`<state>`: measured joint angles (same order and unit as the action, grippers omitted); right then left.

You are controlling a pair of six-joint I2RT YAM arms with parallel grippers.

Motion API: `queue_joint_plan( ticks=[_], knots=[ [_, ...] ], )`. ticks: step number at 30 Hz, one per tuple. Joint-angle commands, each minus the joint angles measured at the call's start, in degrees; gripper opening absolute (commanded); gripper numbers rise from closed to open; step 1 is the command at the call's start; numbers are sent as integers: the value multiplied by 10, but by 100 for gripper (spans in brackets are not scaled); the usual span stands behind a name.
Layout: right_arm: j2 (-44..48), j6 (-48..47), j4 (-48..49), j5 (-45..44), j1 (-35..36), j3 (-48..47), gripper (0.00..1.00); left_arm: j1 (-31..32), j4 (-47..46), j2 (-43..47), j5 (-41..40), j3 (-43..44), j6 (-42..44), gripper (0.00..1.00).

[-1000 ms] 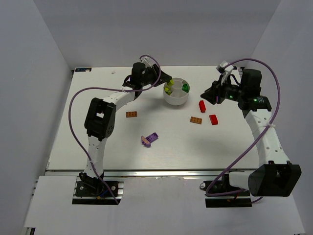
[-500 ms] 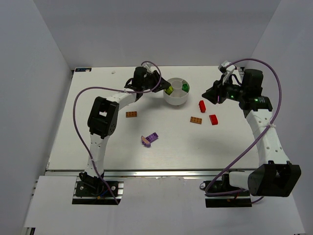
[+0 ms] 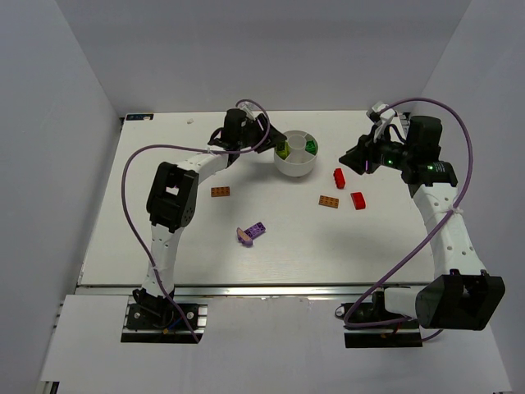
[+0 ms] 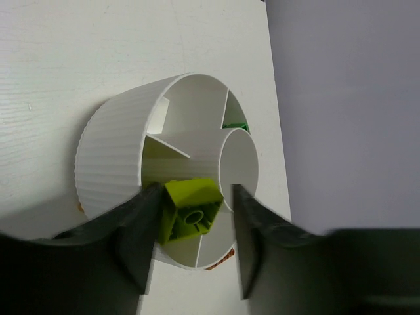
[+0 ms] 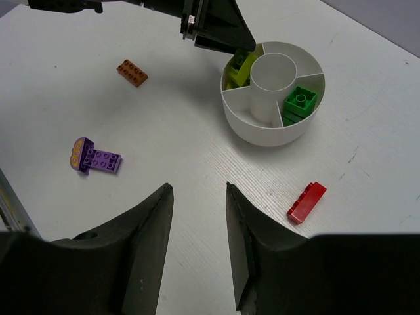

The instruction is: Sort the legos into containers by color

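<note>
My left gripper (image 4: 195,191) hangs over the near rim of the small round white ribbed dish (image 4: 108,154), at the bottom of the left wrist view. Its jaws stand a little wider than the small yellow-green studded plastic brick (image 4: 191,211) between them. The brick lies against one finger and shows a gap to the other, so I judge it released rather than pinched. It sits in the wedge compartment that already shows yellow-green. The dark green bricks (image 5: 298,102) fill a wedge on the far side of the centre well.

So the step in hand is dropping this brick. Next I need to lift straight up, clear of the dish wall, without dragging the brick out.

My right gripper (image 5: 198,197) hovers with its jaws parted and empty. The red brick (image 5: 306,201) lies at the lower right of its view, the orange flat plate (image 5: 132,72) at the upper left, and the purple plate with a pink piece (image 5: 95,157) at the left, all unsorted.
</note>
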<state>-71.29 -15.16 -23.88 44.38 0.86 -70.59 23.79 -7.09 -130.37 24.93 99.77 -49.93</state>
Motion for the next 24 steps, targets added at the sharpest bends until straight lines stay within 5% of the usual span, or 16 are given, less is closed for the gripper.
queue_joint_plan(
  ticks=[1, 11, 18, 24],
  knots=[
    [10, 6, 11, 16, -2, 2, 44, -2, 5, 17, -5, 24, 8, 62],
    [14, -17, -6, 31, -2, 1, 45, -2, 23, 33, -17, 47, 19, 64],
    [12, -90, -59, 78, -2, -14, 67, -16, 101, 77, -49, 83, 69, 64],
    [-10, -228, -178, 173, 5, -38, 76, -49, 93, 225, -66, -96, 106, 64]
  ],
)
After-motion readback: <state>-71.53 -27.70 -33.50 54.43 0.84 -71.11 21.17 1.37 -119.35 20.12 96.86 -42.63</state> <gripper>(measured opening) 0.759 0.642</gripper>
